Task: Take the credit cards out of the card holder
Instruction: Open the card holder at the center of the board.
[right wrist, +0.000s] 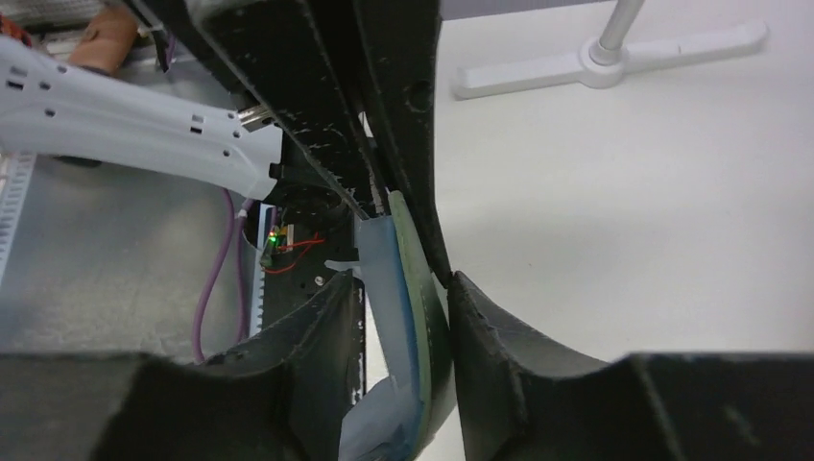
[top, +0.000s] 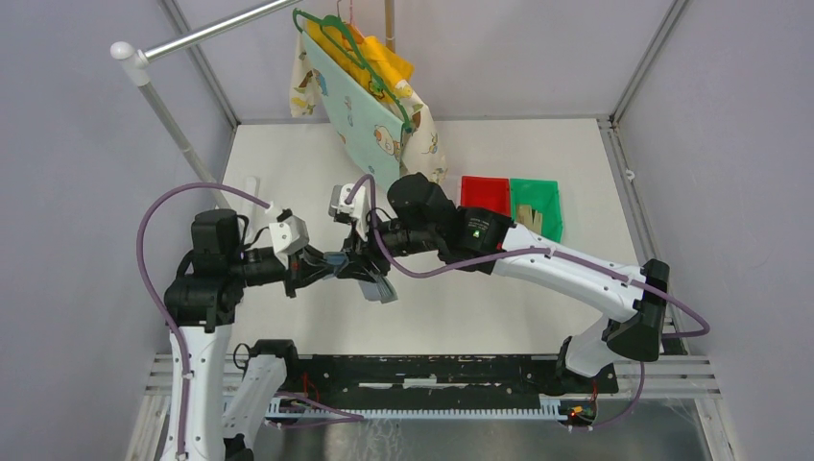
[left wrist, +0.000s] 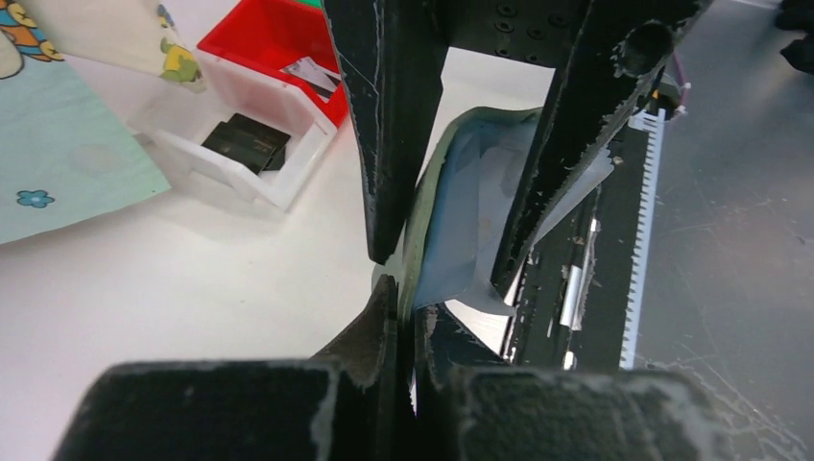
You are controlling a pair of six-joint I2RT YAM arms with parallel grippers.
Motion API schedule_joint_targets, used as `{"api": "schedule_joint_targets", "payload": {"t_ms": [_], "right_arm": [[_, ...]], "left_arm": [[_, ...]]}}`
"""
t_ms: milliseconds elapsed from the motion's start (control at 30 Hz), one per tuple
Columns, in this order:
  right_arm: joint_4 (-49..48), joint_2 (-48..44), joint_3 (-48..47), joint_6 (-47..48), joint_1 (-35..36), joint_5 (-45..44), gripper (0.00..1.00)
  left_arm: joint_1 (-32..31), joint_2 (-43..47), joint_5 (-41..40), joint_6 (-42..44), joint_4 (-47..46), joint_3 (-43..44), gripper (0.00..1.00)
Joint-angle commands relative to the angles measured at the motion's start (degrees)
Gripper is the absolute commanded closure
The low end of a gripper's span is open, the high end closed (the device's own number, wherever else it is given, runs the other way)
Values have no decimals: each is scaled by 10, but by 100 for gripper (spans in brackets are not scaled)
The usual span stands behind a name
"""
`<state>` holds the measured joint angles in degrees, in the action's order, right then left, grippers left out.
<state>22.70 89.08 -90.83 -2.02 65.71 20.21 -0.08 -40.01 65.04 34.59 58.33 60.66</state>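
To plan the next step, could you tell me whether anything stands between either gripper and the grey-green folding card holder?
Nothing visible does: the left gripper pinches the grey-green folding card holder directly, jaws shut on it, and the right gripper's jaws are part open around it.

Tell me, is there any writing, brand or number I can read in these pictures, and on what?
None can be read.
The pale card in the red bin bears dark marks, too small to read.
The hanging cloths show only cartoon pictures.
The card holder shows no print.
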Motion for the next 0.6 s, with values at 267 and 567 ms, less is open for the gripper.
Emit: {"api": "schedule_joint_targets", "payload": {"t_ms": [267,567], "right_arm": [[2,-24,-27,72,-7,100,27],[15,-93,-3,128,-13,72,2]], "left_arm": [[0,-28,35,122,110,74,98],[0,-20,15,144,123,71,98]]}}
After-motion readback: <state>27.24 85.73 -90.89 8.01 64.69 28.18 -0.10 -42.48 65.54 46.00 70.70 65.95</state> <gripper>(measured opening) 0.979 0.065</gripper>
